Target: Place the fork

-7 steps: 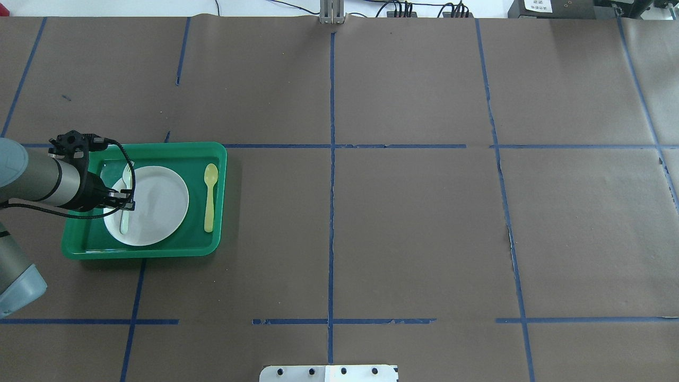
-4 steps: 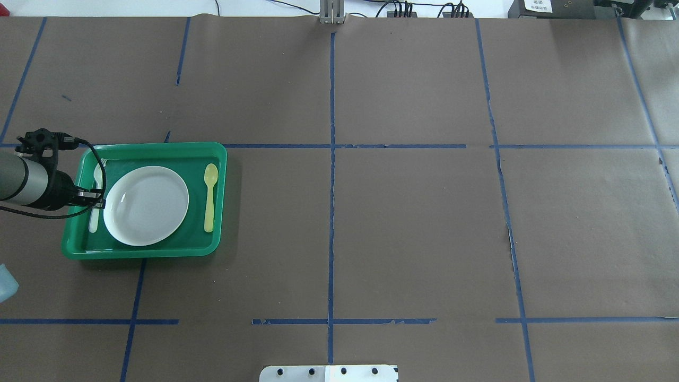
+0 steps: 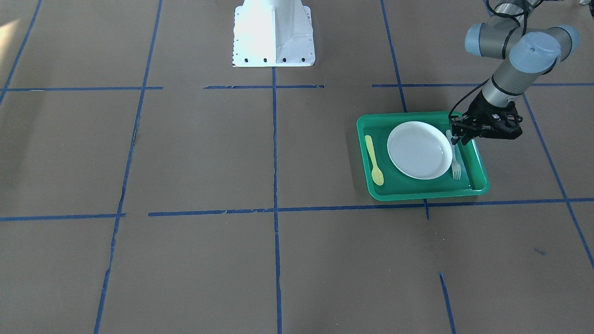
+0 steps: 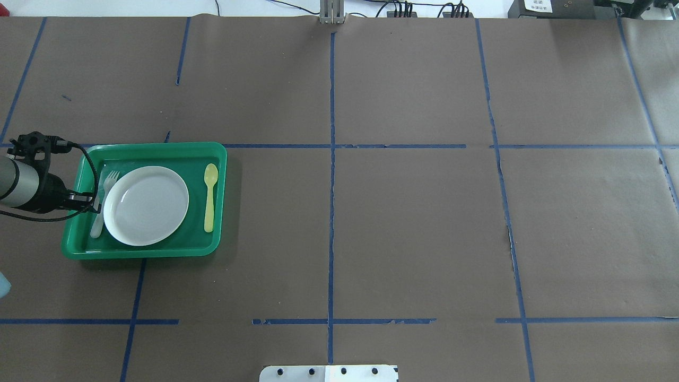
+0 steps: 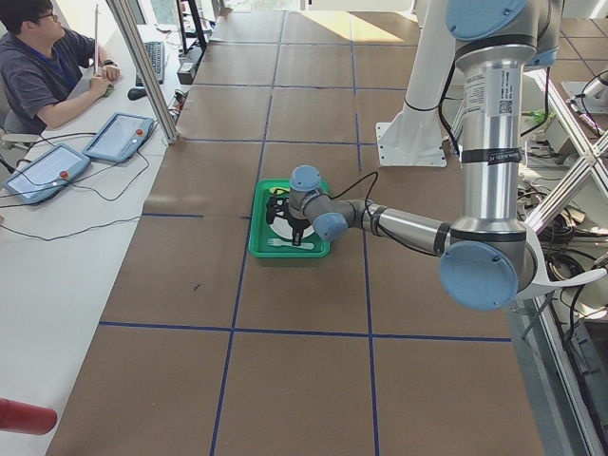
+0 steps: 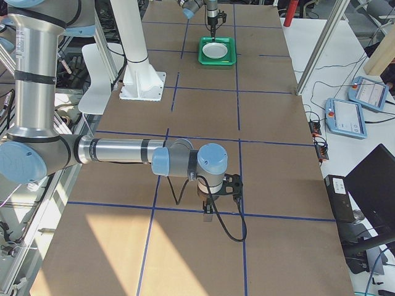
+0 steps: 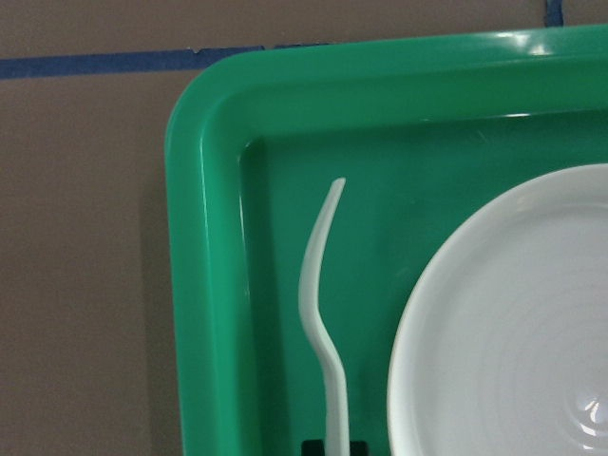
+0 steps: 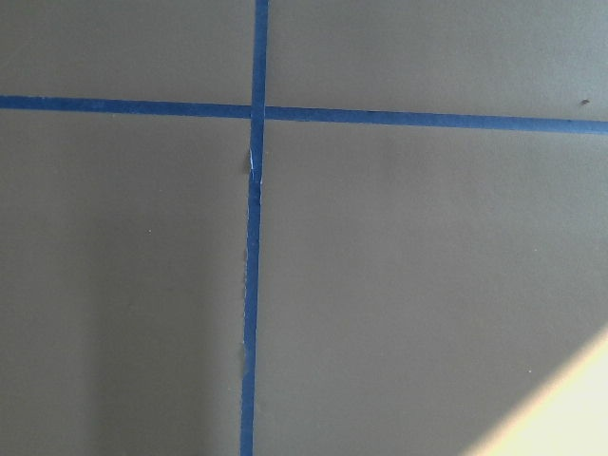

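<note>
Fork (image 7: 335, 399) lies in the green tray (image 4: 143, 252), between the tray's left rim and the white plate (image 4: 146, 206), just beside the plate, tines toward the far rim. My left gripper (image 4: 94, 205) is letting go of its handle. Yellow spoon (image 4: 210, 197) lies on the plate's other side. My right gripper (image 6: 210, 213) hangs over bare brown paper, well apart; I can't tell its grip. The code sticker (image 5: 501, 104) on my left arm is too small to read.
</note>
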### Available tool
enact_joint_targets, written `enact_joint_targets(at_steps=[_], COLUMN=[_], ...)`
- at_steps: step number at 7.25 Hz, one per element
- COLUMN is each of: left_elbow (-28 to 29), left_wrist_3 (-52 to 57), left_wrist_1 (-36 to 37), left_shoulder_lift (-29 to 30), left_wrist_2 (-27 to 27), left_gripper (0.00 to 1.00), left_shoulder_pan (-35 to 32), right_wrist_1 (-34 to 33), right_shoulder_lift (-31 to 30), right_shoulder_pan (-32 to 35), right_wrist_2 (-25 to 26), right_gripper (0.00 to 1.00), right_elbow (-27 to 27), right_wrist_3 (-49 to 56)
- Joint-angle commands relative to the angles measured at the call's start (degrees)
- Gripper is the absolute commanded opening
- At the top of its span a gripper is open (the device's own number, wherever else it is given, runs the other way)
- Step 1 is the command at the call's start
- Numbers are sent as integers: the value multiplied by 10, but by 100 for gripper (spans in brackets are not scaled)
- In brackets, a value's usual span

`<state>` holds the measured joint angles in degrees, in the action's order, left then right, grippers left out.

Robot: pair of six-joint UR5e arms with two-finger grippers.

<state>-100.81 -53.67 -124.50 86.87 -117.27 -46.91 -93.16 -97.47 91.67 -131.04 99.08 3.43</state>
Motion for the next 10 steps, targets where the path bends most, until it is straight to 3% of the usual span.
enact_joint_targets(at_steps=[1,3,6,8,10], left_elbow=[-1,0,-3,-6,-10], left_wrist_3=[1,22,256,458,550], left_wrist_1=[4,7,35,175,285], left_shoulder_lift=[-5,-27,-90,-87,-69], left_wrist_2=[-11,-51,-101,-106,-106], left_gripper=[100,100,100,100,100], left_shoulder_pan=[-37,-98,-241,-354,-429], right_wrist_1=[0,0,0,0,0], right_shoulder_lift=[0,0,0,0,0], right_shoulder_pan=[0,0,0,0,0], right_wrist_2=[0,0,0,0,0], right_gripper=[100,100,100,100,100], right_elbow=[0,1,0,1,1], right_wrist_3=[0,0,0,0,0])
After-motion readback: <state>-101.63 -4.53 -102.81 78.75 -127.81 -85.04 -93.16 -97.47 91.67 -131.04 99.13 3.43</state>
